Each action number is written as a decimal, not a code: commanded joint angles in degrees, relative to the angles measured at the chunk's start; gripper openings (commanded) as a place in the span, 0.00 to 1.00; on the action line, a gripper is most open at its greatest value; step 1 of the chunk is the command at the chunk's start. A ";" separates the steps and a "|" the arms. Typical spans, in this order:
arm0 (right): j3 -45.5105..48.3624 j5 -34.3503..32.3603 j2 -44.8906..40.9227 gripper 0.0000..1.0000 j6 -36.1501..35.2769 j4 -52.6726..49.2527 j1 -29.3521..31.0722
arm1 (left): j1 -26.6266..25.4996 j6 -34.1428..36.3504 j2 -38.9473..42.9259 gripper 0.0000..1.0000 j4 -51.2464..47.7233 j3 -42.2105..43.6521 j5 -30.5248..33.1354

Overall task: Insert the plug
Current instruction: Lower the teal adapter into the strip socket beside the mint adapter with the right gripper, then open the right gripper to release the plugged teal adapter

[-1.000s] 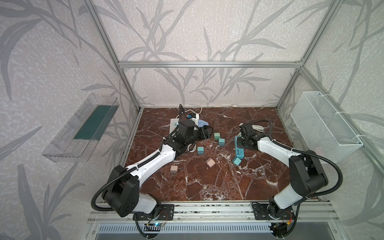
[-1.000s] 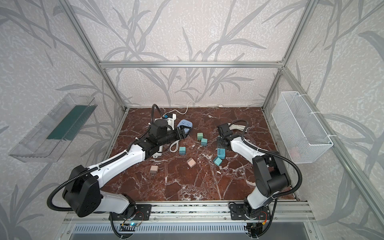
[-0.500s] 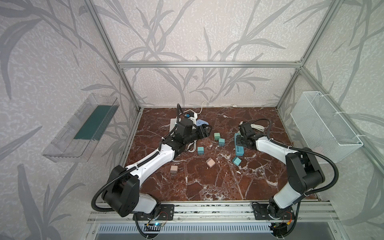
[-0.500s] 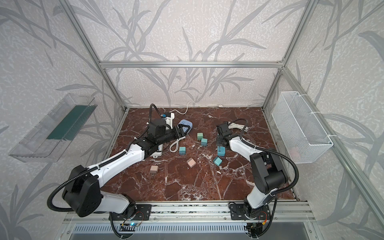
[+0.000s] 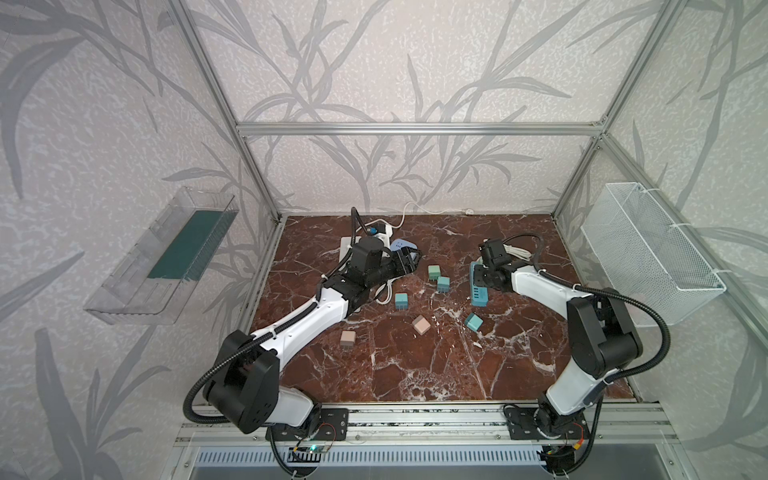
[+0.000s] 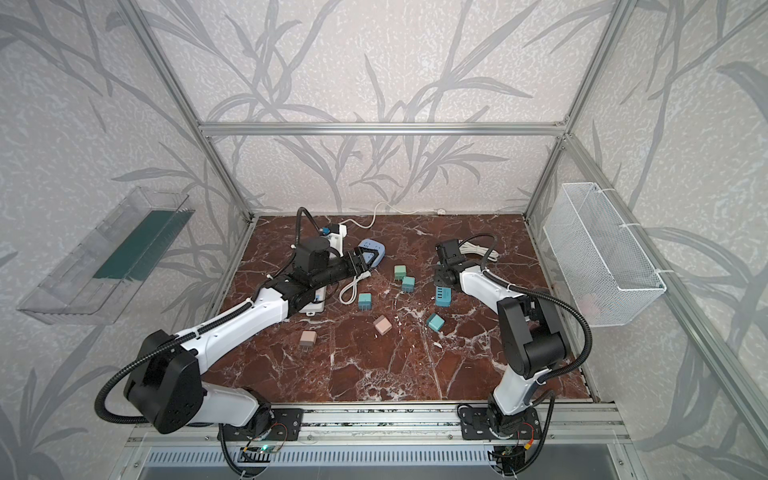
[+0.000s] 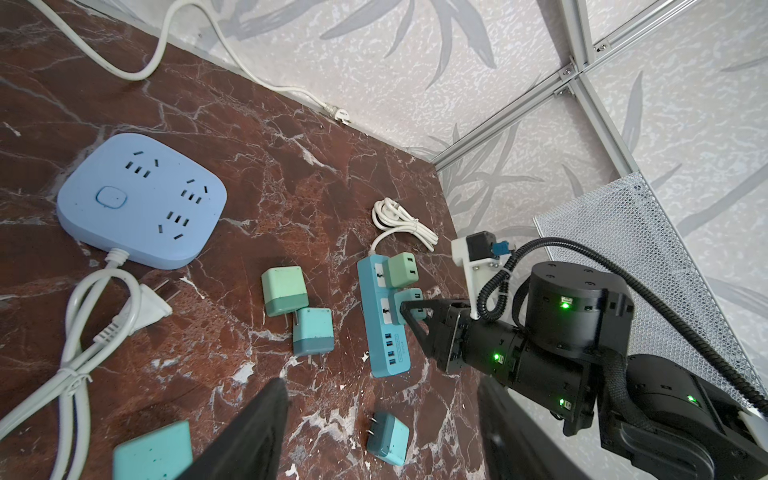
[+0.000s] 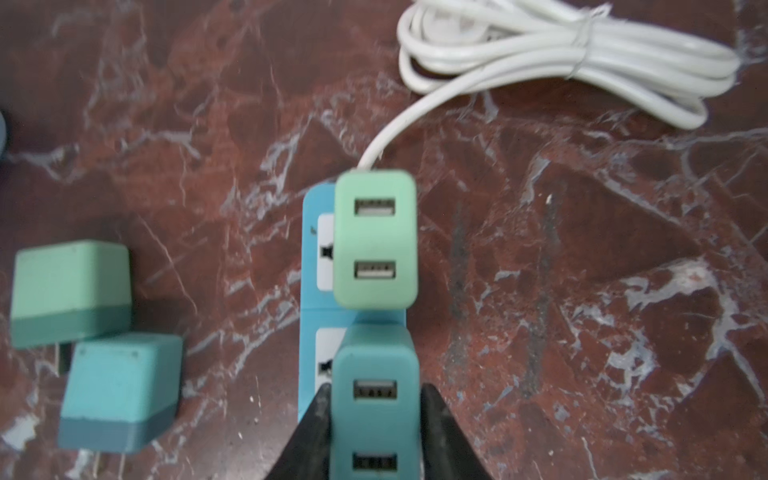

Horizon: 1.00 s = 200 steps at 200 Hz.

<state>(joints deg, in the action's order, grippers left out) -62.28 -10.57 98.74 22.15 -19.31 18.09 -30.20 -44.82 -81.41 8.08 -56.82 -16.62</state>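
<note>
While the left tool (image 7: 382, 382) hangs open and empty, the right tool (image 8: 376, 390) flanks the teal plug (image 8: 376, 428) in the power strip (image 8: 316, 311), its grip unclear.

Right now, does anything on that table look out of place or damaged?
Nothing looks broken. The teal charger and green charger lie tipped on their sides, prongs showing, with others scattered around. Two dark streaks scuff the table next to the blue power strip.
</note>
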 commanded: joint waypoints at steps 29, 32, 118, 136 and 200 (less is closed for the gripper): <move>-7.92 3.15 -5.81 0.60 -2.78 -12.60 -0.51 | 0.49 -0.27 1.24 0.73 3.45 0.93 -2.11; -8.39 2.99 -6.05 0.60 -2.93 -12.86 -0.51 | 0.44 -0.20 1.34 0.73 3.52 0.93 -2.11; -13.07 2.02 -1.27 0.51 -4.42 -15.01 -4.45 | 0.46 0.26 1.48 0.72 3.11 0.92 -1.82; -12.90 2.74 1.82 0.51 -4.24 -15.63 -4.68 | 0.57 0.26 1.38 0.73 3.08 0.92 -1.83; -9.69 2.13 3.17 0.48 -3.74 -14.41 -5.67 | 0.64 0.20 0.99 0.72 3.09 0.93 -1.81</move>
<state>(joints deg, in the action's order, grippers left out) -74.26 -8.08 101.75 18.55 -31.22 12.84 -29.91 -44.77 -81.38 9.93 -56.40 -18.13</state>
